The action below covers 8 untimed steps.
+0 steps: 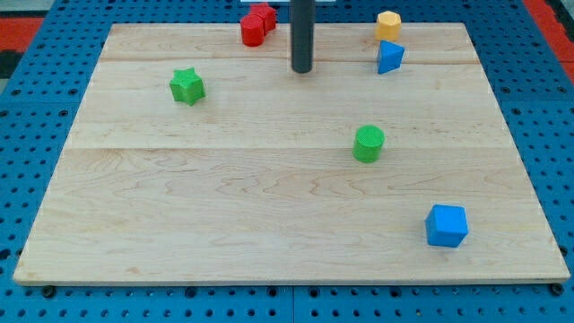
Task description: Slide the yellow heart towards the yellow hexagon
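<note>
The yellow hexagon (388, 24) sits at the view's top right, near the board's far edge. No yellow heart shows anywhere in the camera view. My tip (301, 70) rests on the board at the top centre, about a hundred pixels left of the yellow hexagon and right of the red blocks (257, 24). The tip touches no block. The dark rod rises straight up out of the view and may hide a little of the board's far edge behind it.
A blue triangular block (390, 56) lies just below the yellow hexagon. A green star (187, 86) is at the left, a green cylinder (368, 144) right of centre, a blue cube (446, 225) at the bottom right. The wooden board (224, 197) lies on a blue pegboard.
</note>
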Motion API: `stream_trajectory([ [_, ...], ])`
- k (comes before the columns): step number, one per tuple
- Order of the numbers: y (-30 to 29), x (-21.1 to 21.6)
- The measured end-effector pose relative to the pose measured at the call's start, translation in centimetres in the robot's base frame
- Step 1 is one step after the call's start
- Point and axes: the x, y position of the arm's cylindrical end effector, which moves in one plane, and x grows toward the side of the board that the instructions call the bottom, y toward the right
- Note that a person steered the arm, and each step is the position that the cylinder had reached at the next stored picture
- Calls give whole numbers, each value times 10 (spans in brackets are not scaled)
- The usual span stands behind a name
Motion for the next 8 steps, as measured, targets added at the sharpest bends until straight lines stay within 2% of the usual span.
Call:
stream_trajectory([
  [2,-13,-3],
  [4,-37,-36],
  [6,-15,-61],
  [8,-3,-66],
])
